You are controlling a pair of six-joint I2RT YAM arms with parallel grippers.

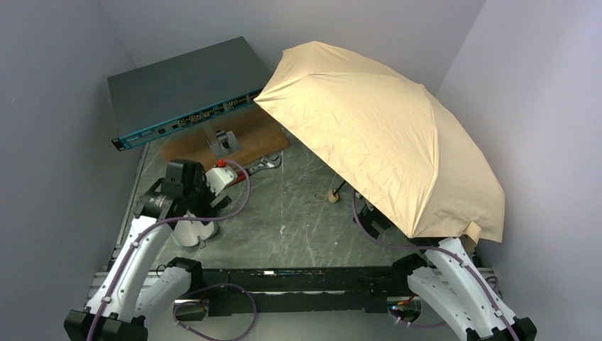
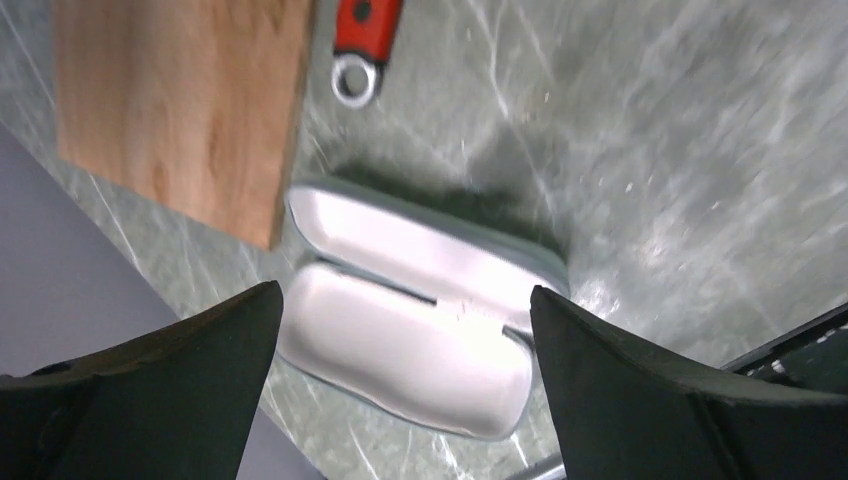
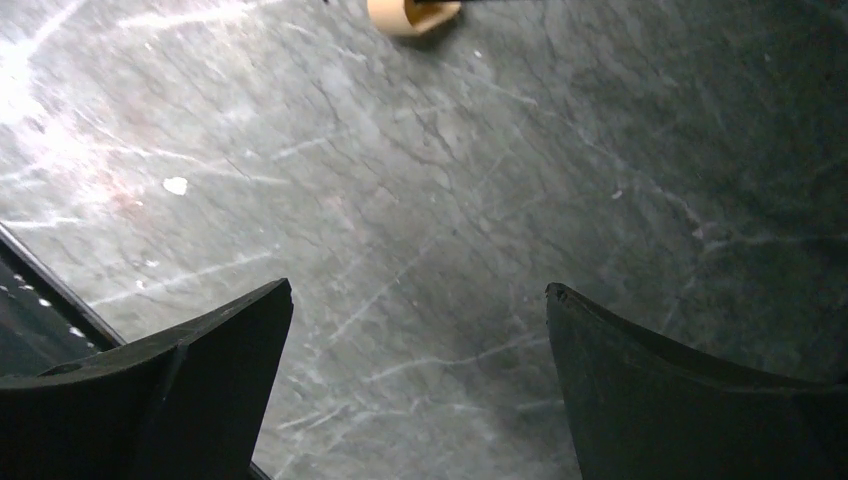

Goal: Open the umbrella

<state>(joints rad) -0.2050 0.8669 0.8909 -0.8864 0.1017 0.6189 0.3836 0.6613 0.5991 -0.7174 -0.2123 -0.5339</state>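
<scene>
The umbrella [image 1: 383, 135] stands open at the right of the top view. Its tan canopy is spread wide and tilts towards the right wall. Its thin black shaft runs down to the cream handle [image 1: 331, 196], which rests on the table. The handle also shows at the top edge of the right wrist view [image 3: 410, 12]. My right gripper [image 3: 418, 288] is open and empty above bare table, near the handle but apart from it. In the top view it is mostly hidden under the canopy edge. My left gripper [image 2: 405, 290] is open and empty, far left of the umbrella.
A pale white glossy case [image 2: 420, 320] lies under my left gripper, also in the top view [image 1: 190, 232]. A wooden board [image 1: 227, 142] with a small metal stand, a red-handled tool [image 2: 365, 20] and a grey-blue network switch [image 1: 188, 89] sit at the back left.
</scene>
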